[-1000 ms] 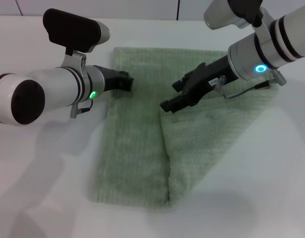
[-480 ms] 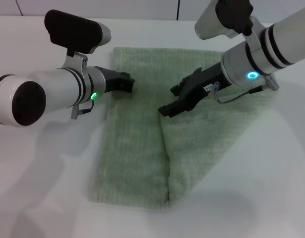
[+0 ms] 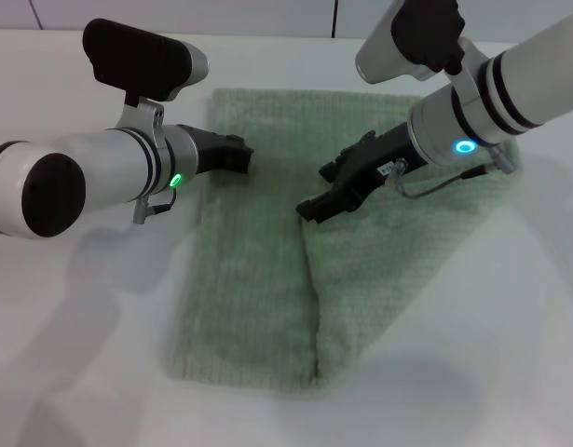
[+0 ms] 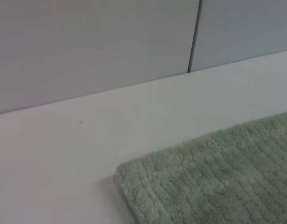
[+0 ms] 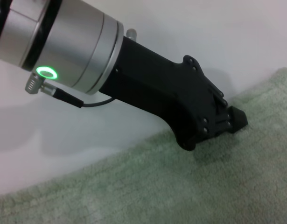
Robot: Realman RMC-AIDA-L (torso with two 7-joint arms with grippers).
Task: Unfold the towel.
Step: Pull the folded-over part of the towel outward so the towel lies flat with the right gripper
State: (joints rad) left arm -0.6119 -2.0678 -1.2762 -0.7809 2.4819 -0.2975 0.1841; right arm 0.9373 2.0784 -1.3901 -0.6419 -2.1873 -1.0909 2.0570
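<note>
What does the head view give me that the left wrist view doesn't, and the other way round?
Only the head view shows both arms: the left hand at the towel's left edge, the right hand over the corner of the folded flap, plus the fold line. Only the left wrist view shows one towel corner up close. Both show the green towel lying on the white table.

Showing the left gripper (image 5: 234, 122) reaching in over the towel (image 5: 190, 196), black tip resting at the cloth's edge; green ring light (image 5: 46, 72) glowing on its silver wrist, white table (image 5: 190, 28) behind.
</note>
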